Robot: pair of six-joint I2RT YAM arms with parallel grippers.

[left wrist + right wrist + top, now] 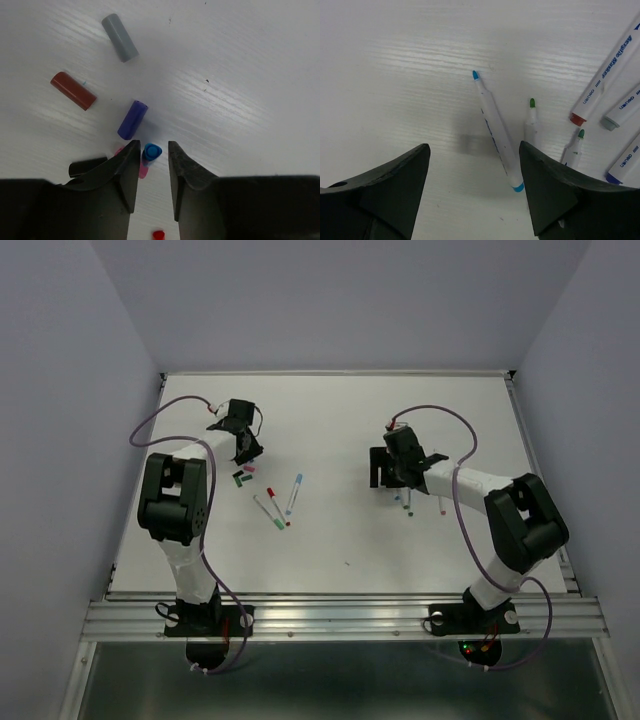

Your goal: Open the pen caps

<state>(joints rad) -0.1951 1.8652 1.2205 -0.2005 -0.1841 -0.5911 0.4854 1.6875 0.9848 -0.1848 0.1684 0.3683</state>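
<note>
Left wrist view: left end effector (153, 146) narrowly parted astride the blue cap (151, 152), purple cap (133, 120) just beyond it; right wrist view: right end effector (474, 146) spread wide.

The black left end effector (151, 146) points down close over the white counter (250, 75), fingers a little apart. The black right end effector (474, 150) hangs over the counter too, fingers wide apart.

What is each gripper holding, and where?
Right gripper: nothing, jaws open. Left gripper: a blue cap sits between its jaws, but it is not clamped.
</note>
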